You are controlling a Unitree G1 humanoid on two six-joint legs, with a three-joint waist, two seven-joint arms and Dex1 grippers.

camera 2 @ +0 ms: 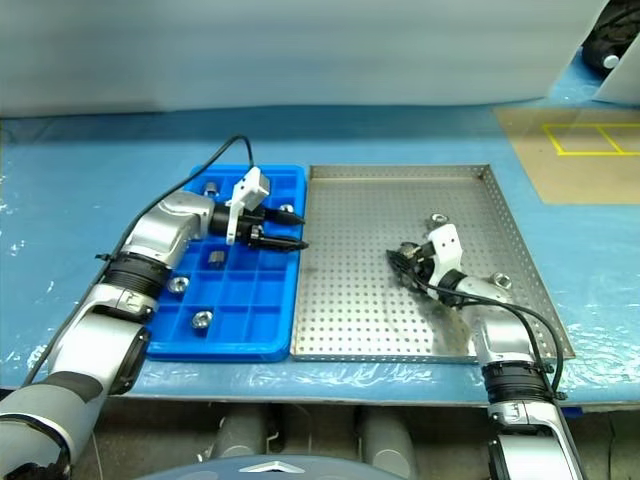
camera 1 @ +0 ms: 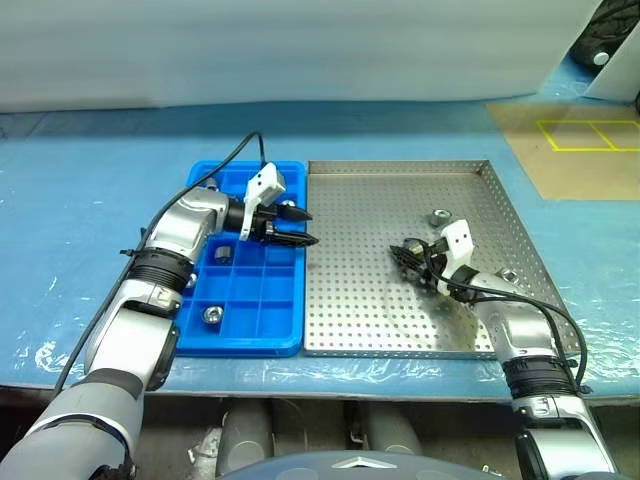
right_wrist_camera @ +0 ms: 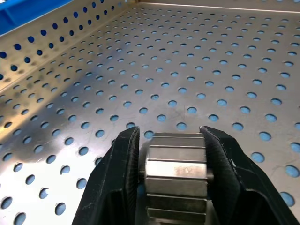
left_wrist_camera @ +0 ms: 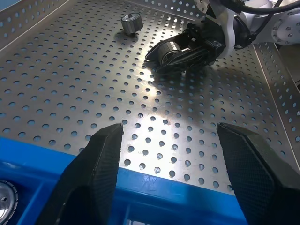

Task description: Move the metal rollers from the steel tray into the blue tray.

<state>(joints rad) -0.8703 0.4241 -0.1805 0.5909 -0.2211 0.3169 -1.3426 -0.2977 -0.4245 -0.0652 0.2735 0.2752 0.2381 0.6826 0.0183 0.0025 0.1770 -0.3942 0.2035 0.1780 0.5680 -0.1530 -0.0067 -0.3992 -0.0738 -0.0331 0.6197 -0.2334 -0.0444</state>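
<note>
The steel tray [camera 1: 360, 200] lies right of the blue tray [camera 1: 255, 300] on the blue-covered table. My right gripper [camera 1: 408, 258] rests low on the steel tray's middle right, shut on one of the metal rollers [right_wrist_camera: 176, 171], which shows between its fingers [right_wrist_camera: 124, 164]. Two more metal rollers lie loose in the steel tray, one behind the gripper [camera 1: 438, 216] and one beside the right wrist [camera 1: 508, 275]. My left gripper [camera 1: 300, 227] hovers open and empty over the blue tray's right edge, pointing at the steel tray. Several rollers sit in blue compartments [camera 2: 200, 319].
A brown board with yellow tape lines [camera 1: 580, 140] lies at the far right of the table. A black cable [camera 1: 225, 165] loops from the left wrist over the blue tray's back. The table's front edge runs just below both trays.
</note>
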